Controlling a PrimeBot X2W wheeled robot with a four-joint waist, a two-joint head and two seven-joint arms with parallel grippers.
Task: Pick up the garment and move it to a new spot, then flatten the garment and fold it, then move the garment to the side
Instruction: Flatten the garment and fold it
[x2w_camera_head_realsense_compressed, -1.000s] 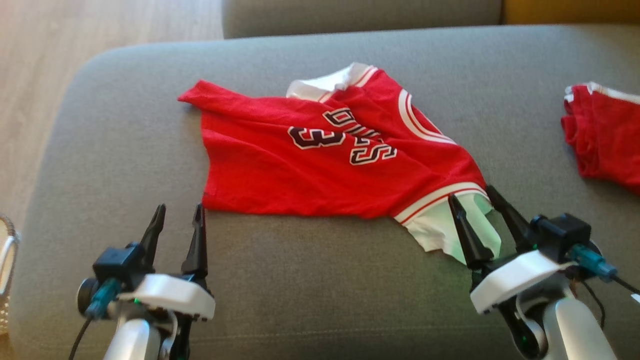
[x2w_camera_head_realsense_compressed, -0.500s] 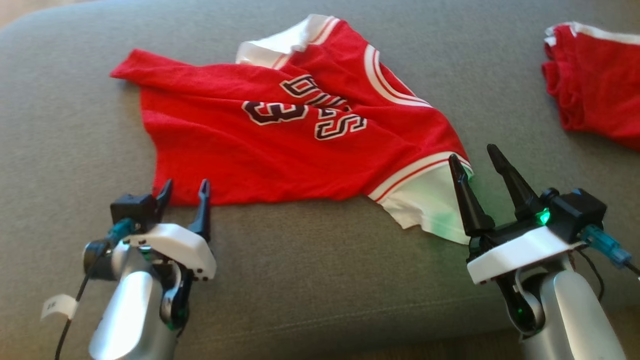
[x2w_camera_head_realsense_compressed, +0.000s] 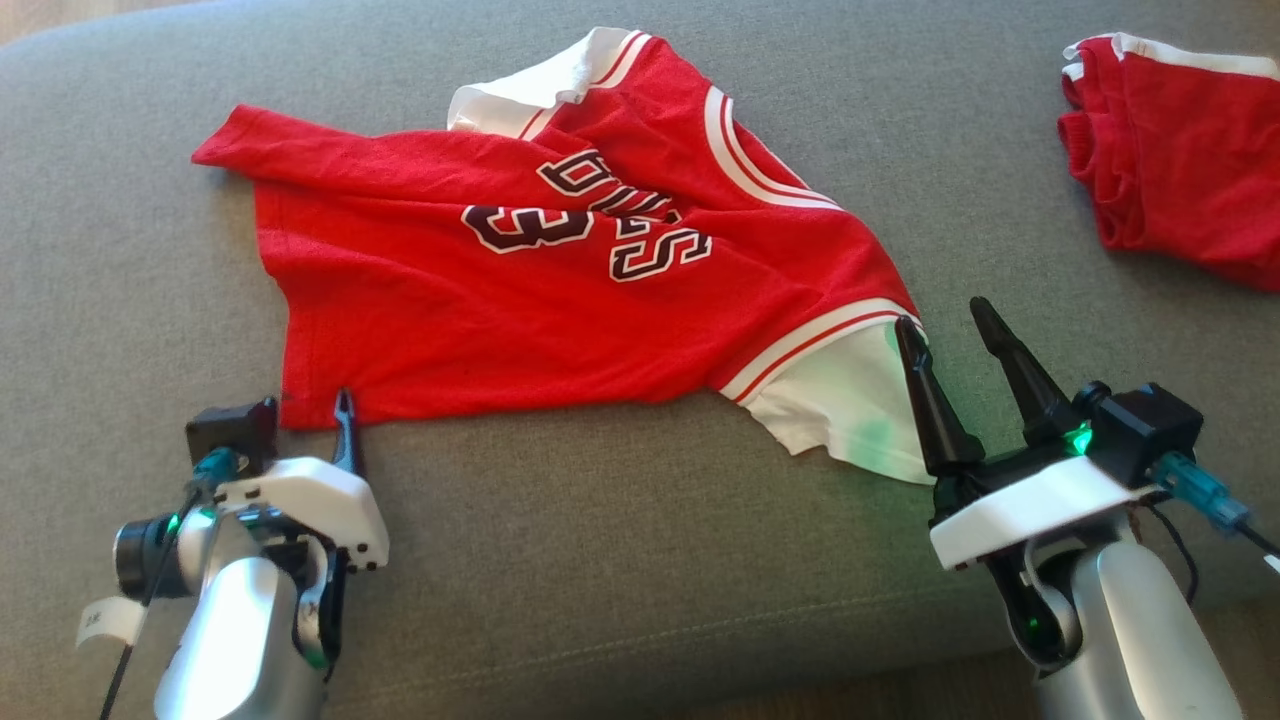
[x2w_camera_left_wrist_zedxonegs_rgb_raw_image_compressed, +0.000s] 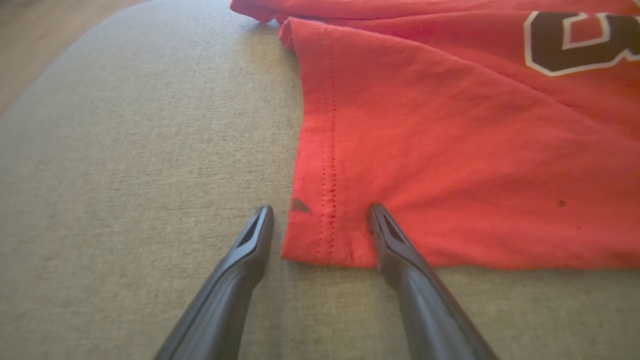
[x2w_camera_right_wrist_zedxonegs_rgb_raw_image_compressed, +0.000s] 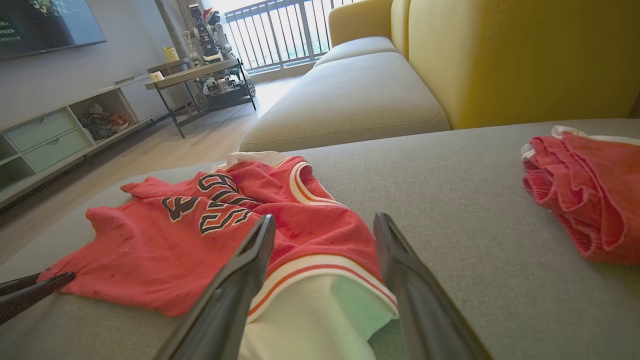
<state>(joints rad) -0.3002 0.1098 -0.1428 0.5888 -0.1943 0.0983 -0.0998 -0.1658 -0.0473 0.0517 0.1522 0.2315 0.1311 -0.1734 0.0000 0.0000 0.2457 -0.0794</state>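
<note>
Jersey (x2w_camera_head_realsense_compressed: 560, 320) is lying roughly spread on the grey sofa cushion (x2w_camera_head_realsense_compressed: 600, 560), centre of the head view, number side up, wrinkled and skewed. It isn't flat yet, so I'm reading this as the flattening stage.

Left hand (x2w_camera_left_wrist_zedxonegs_rgb_raw_image_compressed: 320, 210) is sitting at 7 o'clock of the jersey, fingers spread wide and holding nothing. It's straddling the hem corner (x2w_camera_left_wrist_zedxonegs_rgb_raw_image_compressed: 325, 245): one finger is over bare cushion, the other over red fabric. Probably lining up to pinch that corner.

Right hand (x2w_camera_head_realsense_compressed: 942, 318) is sitting at 4 o'clock, also wide open and empty. Its fingers are bracketing the striped edge and the white panel (x2w_camera_head_realsense_compressed: 850, 400) sticking out there. Two hands at opposite near corners suggests a pull-apart to tension the cloth.

Unclear bits:
- I can't tell whether either hand's fingertips are touching fabric or hovering just above it.
- In the head view, the left hand's outer finger is hiding behind its camera block.
- White panel could be a sleeve, a lining or a turned-out layer. The green tint on it is likely coming from the hand's LED.
- Lettering (x2w_camera_head_realsense_compressed: 600, 195) above the number is creasing into a fold but is still readable.
- Second red garment (x2w_camera_head_realsense_compressed: 1180, 170) is sitting bunched at 2 o'clock, well apart, and the frame edge is cutting it off.
</note>
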